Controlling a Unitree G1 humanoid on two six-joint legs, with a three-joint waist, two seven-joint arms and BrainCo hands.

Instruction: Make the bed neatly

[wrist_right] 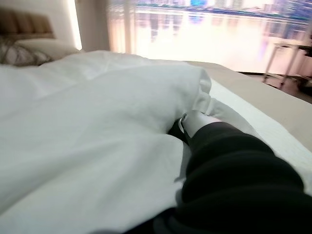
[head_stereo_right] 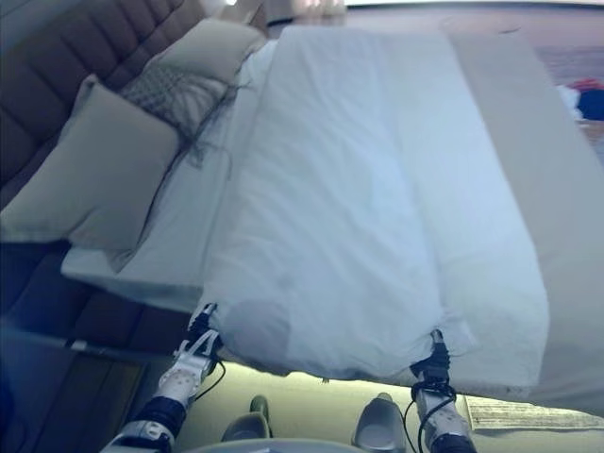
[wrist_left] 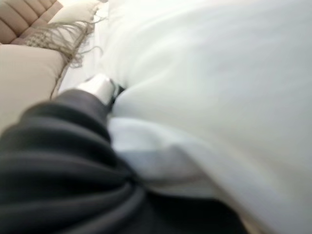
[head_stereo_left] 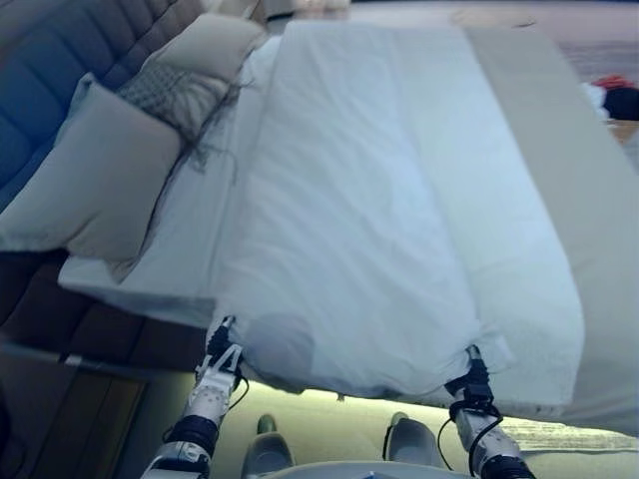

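A white duvet [head_stereo_left: 349, 200] lies folded in a strip across the bed, its near edge hanging over the side towards me. My left hand [head_stereo_left: 218, 351] is at the duvet's near left corner and my right hand [head_stereo_left: 473, 381] at its near right corner. In the left wrist view the cloth [wrist_left: 146, 156] bunches against my left hand [wrist_left: 100, 87]. In the right wrist view the cloth [wrist_right: 202, 95] gathers round my right hand [wrist_right: 195, 124]. Both hands pinch the duvet's edge; most of their fingers are buried in it.
Pillows lie at the head on the left: a large beige one [head_stereo_left: 100, 180], a fringed patterned one [head_stereo_left: 175, 90] and another beige one [head_stereo_left: 215, 45]. A padded headboard [head_stereo_left: 60, 60] stands behind them. A beige sheet [head_stereo_left: 589, 200] is bare at the foot end on the right. Red and black items [head_stereo_left: 614, 95] lie beyond.
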